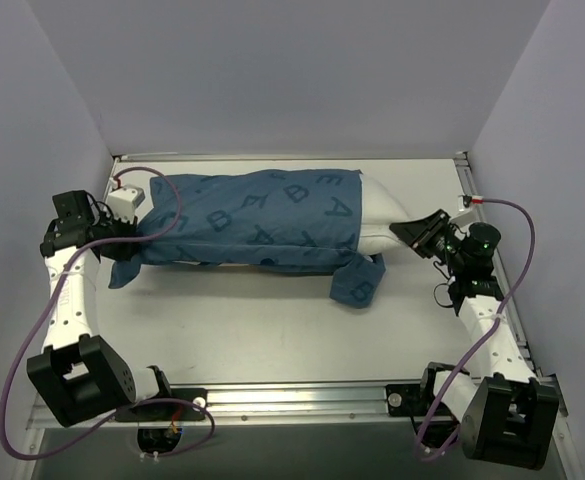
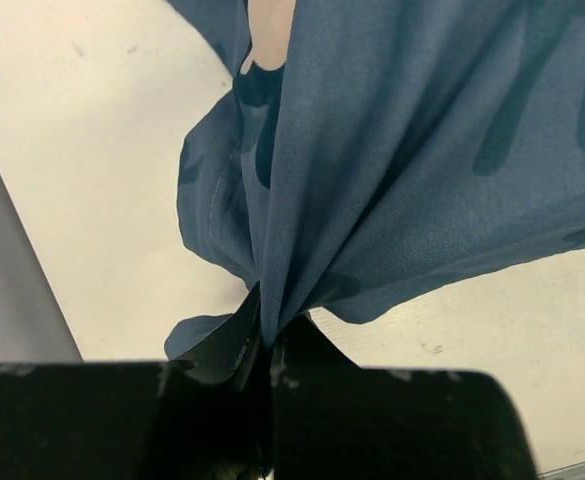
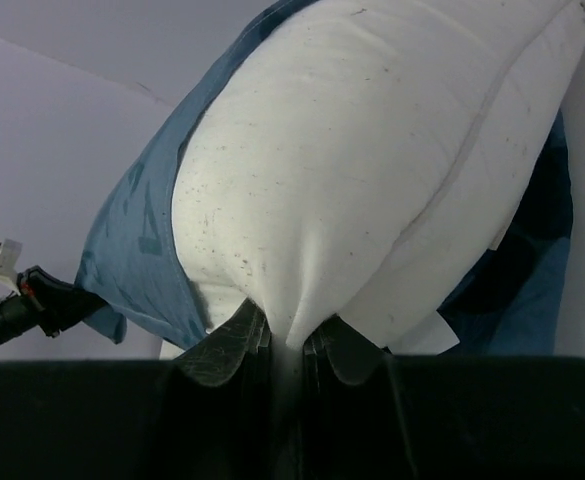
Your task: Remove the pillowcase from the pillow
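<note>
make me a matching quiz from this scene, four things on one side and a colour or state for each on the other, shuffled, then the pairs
Things:
1 pillowcase
2 pillow
3 left gripper
4 right gripper

Colour or state:
a shut on a pinch of white fabric
b blue with darker letters
c plain white, one end bare on the right arm's side
d shut on bunched blue fabric

Pairs: 1-b, 2-c, 3-d, 4-a
</note>
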### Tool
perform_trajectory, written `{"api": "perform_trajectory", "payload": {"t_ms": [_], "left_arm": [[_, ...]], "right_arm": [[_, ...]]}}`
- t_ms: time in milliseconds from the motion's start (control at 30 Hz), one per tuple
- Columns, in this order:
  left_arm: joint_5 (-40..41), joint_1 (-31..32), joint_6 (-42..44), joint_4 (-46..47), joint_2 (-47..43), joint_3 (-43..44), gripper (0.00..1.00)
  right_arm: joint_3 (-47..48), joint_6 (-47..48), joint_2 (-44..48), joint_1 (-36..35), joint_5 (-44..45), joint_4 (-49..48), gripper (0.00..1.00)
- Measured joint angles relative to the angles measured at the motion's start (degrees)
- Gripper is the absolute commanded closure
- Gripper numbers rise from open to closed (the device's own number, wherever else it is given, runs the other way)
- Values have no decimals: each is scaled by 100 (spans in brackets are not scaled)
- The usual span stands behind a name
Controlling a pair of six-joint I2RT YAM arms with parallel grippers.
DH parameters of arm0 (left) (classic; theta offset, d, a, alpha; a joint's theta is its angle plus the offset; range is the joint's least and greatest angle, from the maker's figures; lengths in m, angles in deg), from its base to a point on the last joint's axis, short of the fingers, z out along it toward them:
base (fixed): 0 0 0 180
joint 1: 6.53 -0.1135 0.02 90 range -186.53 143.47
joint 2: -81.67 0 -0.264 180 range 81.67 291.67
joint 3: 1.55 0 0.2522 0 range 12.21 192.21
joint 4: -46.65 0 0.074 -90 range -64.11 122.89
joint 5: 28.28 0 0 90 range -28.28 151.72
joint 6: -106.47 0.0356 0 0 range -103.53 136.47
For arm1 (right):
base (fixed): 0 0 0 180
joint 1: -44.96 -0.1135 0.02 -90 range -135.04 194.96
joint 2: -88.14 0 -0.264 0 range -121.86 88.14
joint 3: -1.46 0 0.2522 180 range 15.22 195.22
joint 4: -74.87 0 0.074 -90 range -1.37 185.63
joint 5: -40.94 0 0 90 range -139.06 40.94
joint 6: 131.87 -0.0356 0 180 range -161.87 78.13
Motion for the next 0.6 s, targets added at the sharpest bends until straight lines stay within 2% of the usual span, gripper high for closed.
{"api": "perform_trajectory", "payload": {"t_ms": [67, 100, 133, 200, 233, 300, 333, 400, 500, 600], "left_arm": [[26, -85, 13, 7, 109, -59, 98], [31, -133, 33, 4, 153, -72, 93], [7, -192, 85, -7, 175, -79, 68], [79, -332, 385, -44, 166, -85, 42], [133, -474, 511, -48, 138, -83, 22], [103, -719, 704, -131, 26, -81, 6], [52, -754, 739, -205, -63, -61, 3], [-175, -573, 737, -361, -280, 28, 6], [-367, 140, 634, -494, -540, 415, 6], [-345, 1239, 273, -496, -595, 1016, 5]], "right_arm": [[-20, -9, 0, 22, -24, 2, 100], [-35, -15, 0, 24, -31, -2, 100], [-61, -15, 0, 17, -28, -15, 100], [-155, 26, 0, -76, 166, -31, 100], [-219, 72, 0, -164, 424, -44, 100], [-413, 160, 24, -483, 1014, -57, 100], [-529, 199, 52, -693, 1263, -46, 100], [-804, 249, 173, -1207, 1738, -22, 100], [-1084, 262, 332, -1836, 2103, 37, 100], [-1209, 260, 354, -2459, 2350, 46, 100]]}}
